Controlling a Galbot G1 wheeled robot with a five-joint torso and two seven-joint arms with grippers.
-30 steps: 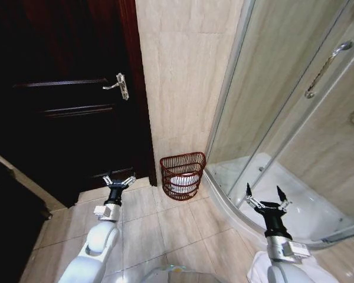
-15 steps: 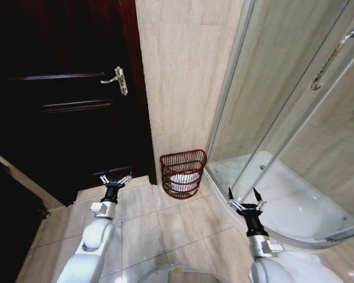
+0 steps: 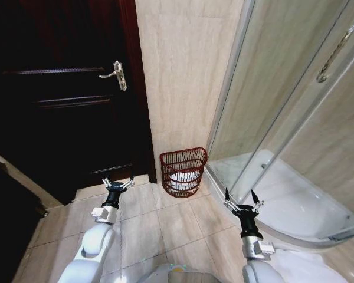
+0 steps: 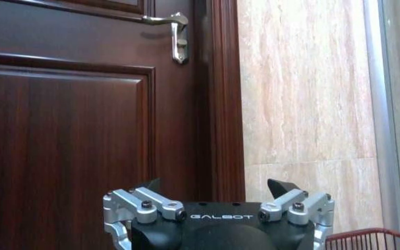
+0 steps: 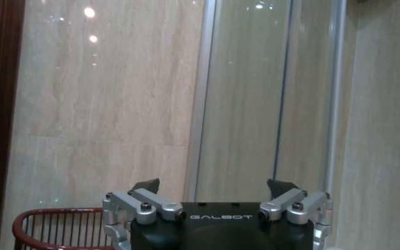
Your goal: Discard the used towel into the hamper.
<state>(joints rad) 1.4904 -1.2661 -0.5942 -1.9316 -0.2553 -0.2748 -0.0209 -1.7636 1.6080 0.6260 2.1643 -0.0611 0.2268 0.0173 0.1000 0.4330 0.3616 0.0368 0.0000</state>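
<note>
1. My left gripper [image 3: 118, 184], low in the lower left of the frame, hangs spread and empty over the pale floor tiles [image 3: 177, 227].
2. My right gripper [image 3: 241, 200], lower right, is likewise splayed, holding nothing.
3. Beyond, at centre, stands the small round dark reddish-brown wicker hamper [image 3: 183, 172], against the beige wall, with a white towel [image 3: 182, 178] inside: soft, light, I judge; pinch a fold.
</note>
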